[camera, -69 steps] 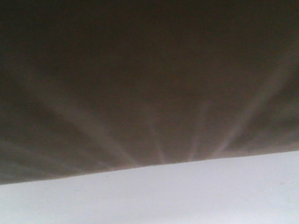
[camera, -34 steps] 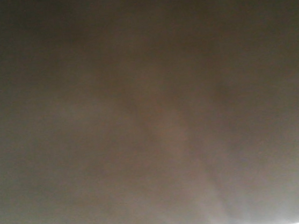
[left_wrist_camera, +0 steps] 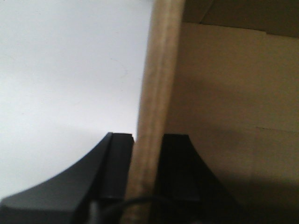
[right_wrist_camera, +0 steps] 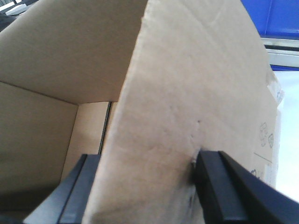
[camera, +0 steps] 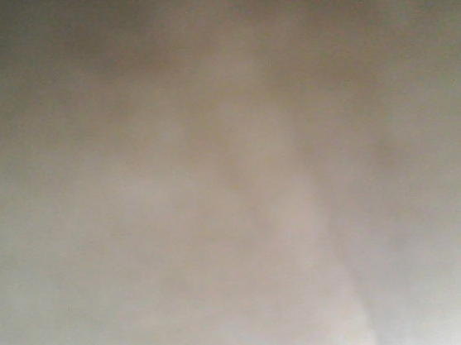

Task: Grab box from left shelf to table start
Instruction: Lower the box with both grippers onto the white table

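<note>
The brown cardboard box point(camera: 230, 172) fills the front view as a blur, very close to the camera. In the left wrist view my left gripper point(left_wrist_camera: 147, 137) is shut on the thin edge of the box's wall point(left_wrist_camera: 159, 70), with one black finger on each side; the box's inside point(left_wrist_camera: 224, 84) lies to the right. In the right wrist view my right gripper point(right_wrist_camera: 149, 158) is shut on a wide flap of the box point(right_wrist_camera: 187, 70), whose open inside point(right_wrist_camera: 46, 116) shows on the left. The pale table point(left_wrist_camera: 65, 70) lies beside the box. The shelf is out of view.
A blue panel point(right_wrist_camera: 280, 16) with a pale rail under it stands behind the box at the top right of the right wrist view. A pale surface point(right_wrist_camera: 288, 135) shows past the box's printed side.
In the front view the pale table strip at the bottom has gone. The box now covers the whole view and looks lighter.
</note>
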{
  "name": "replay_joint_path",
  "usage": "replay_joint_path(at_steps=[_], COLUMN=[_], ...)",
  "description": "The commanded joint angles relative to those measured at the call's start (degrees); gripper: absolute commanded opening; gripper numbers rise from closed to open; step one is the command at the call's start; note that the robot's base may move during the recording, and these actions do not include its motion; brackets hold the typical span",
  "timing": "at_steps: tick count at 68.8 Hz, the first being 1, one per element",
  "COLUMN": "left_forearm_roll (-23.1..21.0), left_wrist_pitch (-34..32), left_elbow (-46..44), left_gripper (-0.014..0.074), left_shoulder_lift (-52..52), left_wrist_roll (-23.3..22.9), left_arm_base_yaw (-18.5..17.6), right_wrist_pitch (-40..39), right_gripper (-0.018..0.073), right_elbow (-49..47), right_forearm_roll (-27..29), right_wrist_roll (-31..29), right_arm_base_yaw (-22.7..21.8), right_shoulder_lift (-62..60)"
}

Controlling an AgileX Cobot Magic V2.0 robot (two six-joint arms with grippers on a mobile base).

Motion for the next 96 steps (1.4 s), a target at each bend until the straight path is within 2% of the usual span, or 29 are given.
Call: replay_joint_path(at_steps=[1, 62, 69, 82, 96], left_forearm_roll=[0.2, -0.6, 0.2, 6.1, 6.6], left_wrist_pitch=[9.3, 8.6, 7.1, 8.6, 12.5], left_elbow=[0.5, 0.0, -3.0, -12.0, -23.4], left_gripper=[-0.0093, -0.0093, -0.0093, -0.0093, -0.0093], left_shoulder_lift=[0.2, 0.2, 0.6, 5.2, 15.7], left_wrist_roll=[5.7, 5.7, 5.9, 5.9, 5.9], left_arm_base_yaw=[-1.1, -1.1, -1.1, -1.1, -1.1], right_wrist_pitch=[0.0, -0.5, -0.6, 1.6, 7.5], right_gripper=[0.0056, 0.0056, 0.0056, 0.0056, 0.0056], right_elbow=[-1.5, -1.5, -1.5, -2.4, -7.1], right_forearm_roll=[-5.9, -5.1, -4.9, -4.8, -5.6], right_wrist_roll=[-1.9, -1.9, -1.9, -1.9, -1.9], right_arm_base_yaw=[-0.2, -0.2, -0.2, -0.2, -0.2], right_shoulder_lift=[0.0, 0.1, 0.8, 5.0, 14.3])
